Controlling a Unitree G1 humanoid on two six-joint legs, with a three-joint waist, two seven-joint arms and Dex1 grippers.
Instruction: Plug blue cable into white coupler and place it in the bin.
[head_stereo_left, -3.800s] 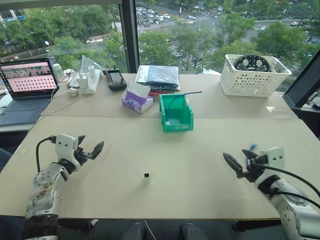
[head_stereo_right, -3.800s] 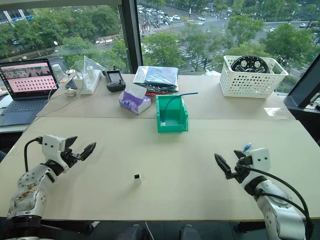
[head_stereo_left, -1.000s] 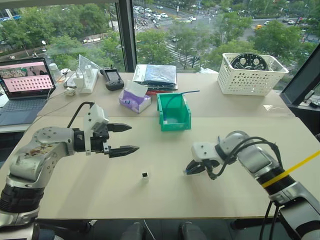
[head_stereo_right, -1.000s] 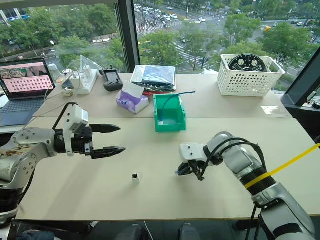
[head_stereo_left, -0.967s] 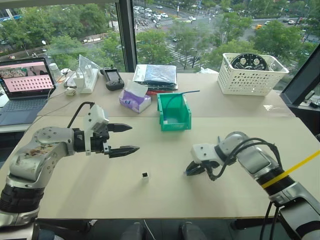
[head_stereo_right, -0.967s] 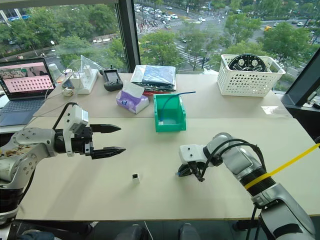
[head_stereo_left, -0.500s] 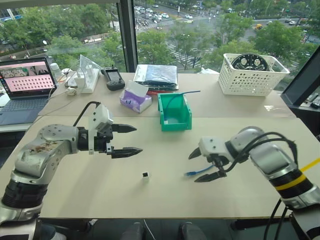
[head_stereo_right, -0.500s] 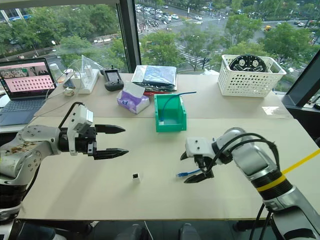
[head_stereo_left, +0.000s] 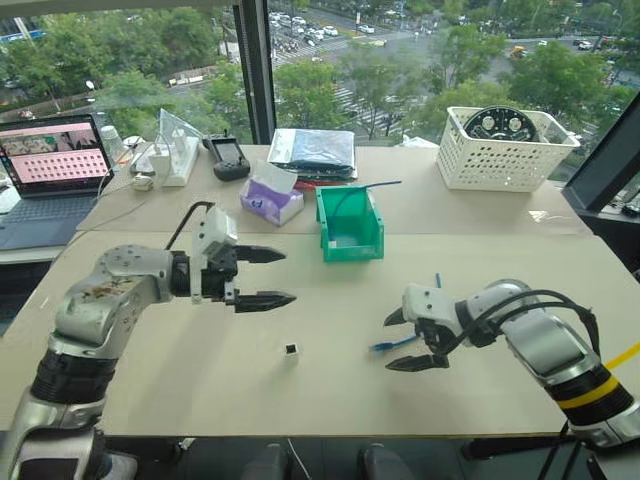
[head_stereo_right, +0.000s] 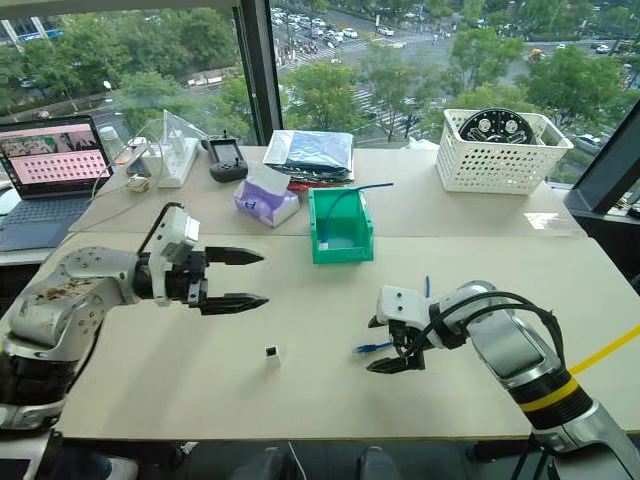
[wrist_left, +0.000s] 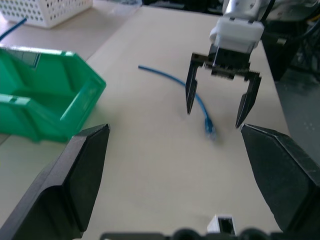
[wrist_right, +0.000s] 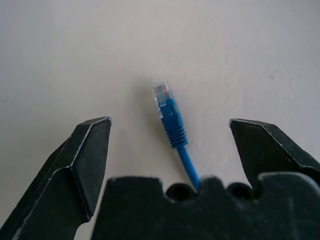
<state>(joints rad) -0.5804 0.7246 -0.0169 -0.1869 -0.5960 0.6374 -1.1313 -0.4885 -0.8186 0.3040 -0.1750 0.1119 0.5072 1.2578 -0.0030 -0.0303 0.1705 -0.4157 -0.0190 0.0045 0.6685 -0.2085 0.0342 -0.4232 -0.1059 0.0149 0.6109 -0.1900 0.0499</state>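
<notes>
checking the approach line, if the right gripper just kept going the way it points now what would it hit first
Most likely the blue cable: its plug end lies on the table between the open jaws of the right gripper, straight ahead in the right wrist view. Depth is uncertain; it might meet bare tabletop beside the plug.

High-rise office or lab test setup: pale bench against big windows over a tree-lined street, open laptop, handheld controller, white lattice basket.
</notes>
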